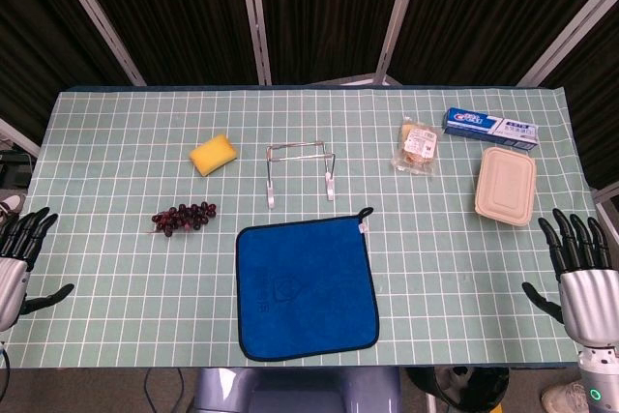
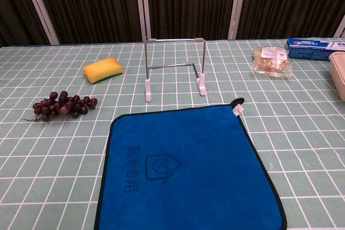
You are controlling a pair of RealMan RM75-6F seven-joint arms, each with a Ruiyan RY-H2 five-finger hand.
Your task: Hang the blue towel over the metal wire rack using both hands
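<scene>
The blue towel [image 1: 306,287] [image 2: 188,168] lies flat and spread out at the table's near middle, with a black hanging loop at its far right corner. Just behind it stands the metal wire rack [image 1: 300,169] [image 2: 175,68] on white feet, bare. My left hand [image 1: 19,258] hovers at the table's left edge, fingers apart and holding nothing. At the right edge my right hand [image 1: 580,268] is likewise spread and holds nothing. Both hands are far from the towel. Neither hand shows in the chest view.
A yellow sponge [image 1: 213,154] [image 2: 102,69] and a bunch of dark grapes [image 1: 184,217] [image 2: 62,104] lie left of the rack. To the right are a wrapped bread packet [image 1: 418,145] [image 2: 272,60], a toothpaste box [image 1: 489,127] [image 2: 315,48] and a beige lidded container [image 1: 506,185].
</scene>
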